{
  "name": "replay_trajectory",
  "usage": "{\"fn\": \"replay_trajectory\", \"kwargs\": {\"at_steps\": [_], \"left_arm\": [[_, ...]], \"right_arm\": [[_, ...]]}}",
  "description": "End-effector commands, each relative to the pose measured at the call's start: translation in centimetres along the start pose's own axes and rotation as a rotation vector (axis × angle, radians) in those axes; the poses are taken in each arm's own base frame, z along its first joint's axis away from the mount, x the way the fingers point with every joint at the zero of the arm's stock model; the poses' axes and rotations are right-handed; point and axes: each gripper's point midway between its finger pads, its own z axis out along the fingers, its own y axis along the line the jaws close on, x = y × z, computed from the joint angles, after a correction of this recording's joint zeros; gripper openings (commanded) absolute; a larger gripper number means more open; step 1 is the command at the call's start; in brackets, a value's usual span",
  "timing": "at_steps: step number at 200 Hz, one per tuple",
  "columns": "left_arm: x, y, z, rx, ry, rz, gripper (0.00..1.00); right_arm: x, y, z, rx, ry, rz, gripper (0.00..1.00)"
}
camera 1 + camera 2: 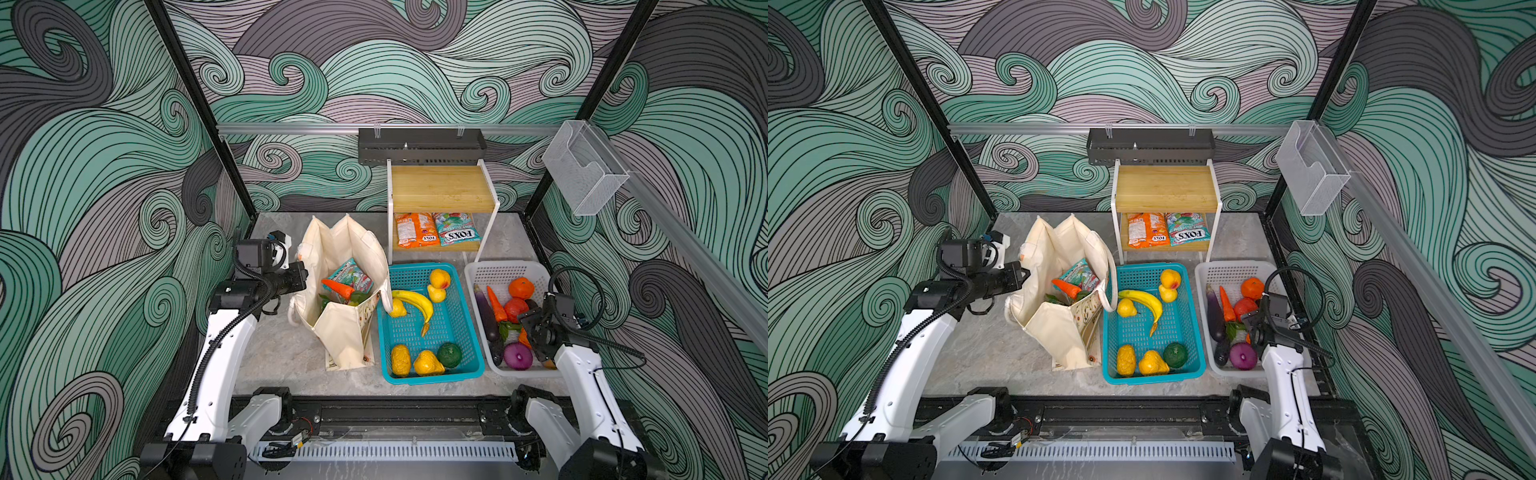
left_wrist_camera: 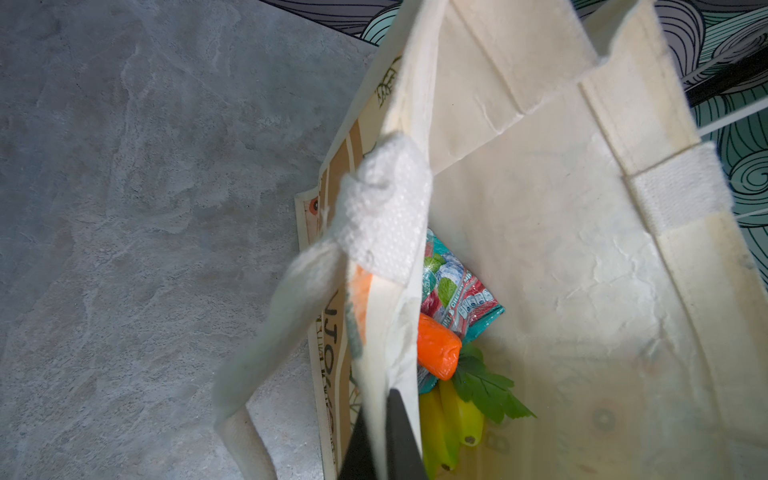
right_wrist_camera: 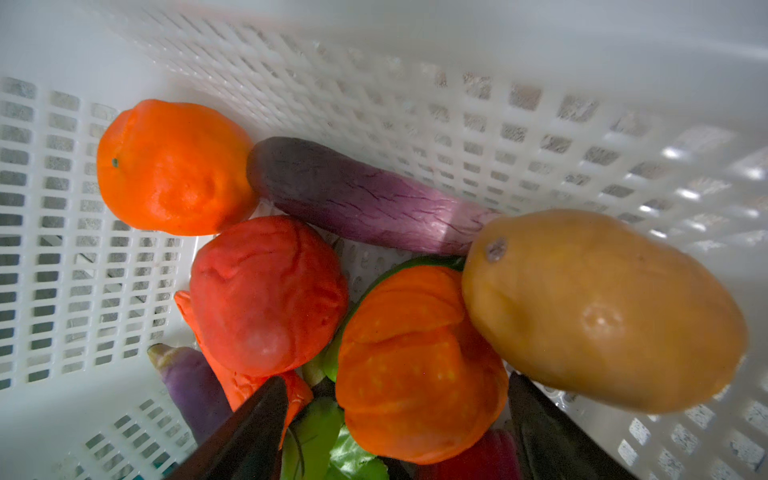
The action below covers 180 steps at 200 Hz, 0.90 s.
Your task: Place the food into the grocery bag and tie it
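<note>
Shows the loading step partway done. Shows the left gripper (image 1: 302, 272) pinched shut on the rim of the grocery bag (image 1: 340, 332), propping its mouth agape. Beyond those fingers, down inside the bag: a carrot (image 2: 438, 351), a teal-red snack packet (image 2: 457, 291) and yellow-green bananas (image 2: 451, 419).

Shows the right gripper (image 3: 395, 386) lowered into the white basket (image 1: 509, 272), fingers spread wide and apparently gripping nothing. Between them: an orange pepper-like piece (image 3: 415, 365). Just outside one finger: a tan potato-like piece (image 3: 602, 311). Just outside the other: a red tomato-like piece (image 3: 266, 295). Further ahead of the tips: an orange (image 3: 174, 166) and an aubergine (image 3: 361, 199).

To do the pick well:
- Centre the pepper-like piece between the fingers and sink past its widest girth.
- Close gently, judging by the soft, glossy skin.
- Avoid trapping the green leaves beneath or dragging the crowding neighbours.
- Lift clear of the basket wall before crossing over the teal basket (image 1: 388, 374) to the bag, well to the side of these fingers.

Underneath: a flat grey marbled tabletop (image 1: 282, 361). Around: wave-patterned walls (image 1: 415, 62) and a small wooden shelf (image 1: 440, 187) sheltering two further packets (image 1: 415, 230).
</note>
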Motion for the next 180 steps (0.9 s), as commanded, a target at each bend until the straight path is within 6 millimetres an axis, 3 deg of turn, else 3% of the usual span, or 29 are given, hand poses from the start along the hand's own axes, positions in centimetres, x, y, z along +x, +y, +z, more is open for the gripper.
{"fn": "replay_trajectory", "kwargs": {"at_steps": [1,96,114,126,133,180], "left_arm": [[0.4,-0.4,-0.9,-0.007,0.025,0.012,0.00],[0.4,-0.3,-0.9,-0.013,0.025,0.012,0.00],[0.4,-0.3,-0.9,-0.013,0.025,0.011,0.00],[0.4,-0.3,-0.9,-0.014,0.025,0.013,0.00],[0.4,-0.3,-0.9,-0.013,0.024,0.014,0.00],[0.5,-0.3,-0.9,-0.014,0.027,0.013,0.00]], "right_arm": [[-0.5,-0.5,0.5,0.020,-0.033,0.018,0.83],[0.9,-1.3,3.2,0.047,0.006,0.024,0.81],[1.3,-1.3,3.5,0.048,0.024,0.021,0.72],[1.2,-1.1,3.3,0.036,0.021,0.013,0.55],[0.9,-0.9,3.0,0.029,0.013,0.005,0.51],[-0.4,-0.1,0.3,-0.034,-0.056,-0.012,0.51]]}}
